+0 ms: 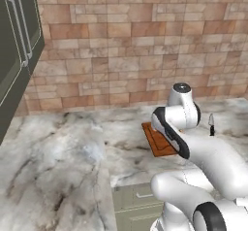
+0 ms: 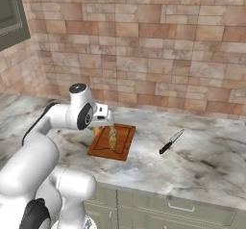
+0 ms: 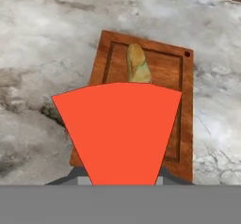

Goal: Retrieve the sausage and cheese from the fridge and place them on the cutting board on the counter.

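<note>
Left base view: the cutting board (image 1: 157, 140) lies on the counter (image 1: 63, 162), partly behind the arm.

Right base view: the gripper (image 2: 100, 127) hangs over the board's left edge; a knife (image 2: 171, 142) lies to the board's right.

Hand view: the gripper is clamped on the cheese (image 3: 120, 131) above the board, where a pale tan food item (image 3: 137, 64) rests.

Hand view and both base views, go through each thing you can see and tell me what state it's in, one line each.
gripper: shut on the cheese, above the cutting board
cheese: held, red face to the hand camera
cutting board: flat on the counter, sausage on it
sausage: lying on the board
knife: lying on the counter, right of the board
counter: bears board and knife
</note>
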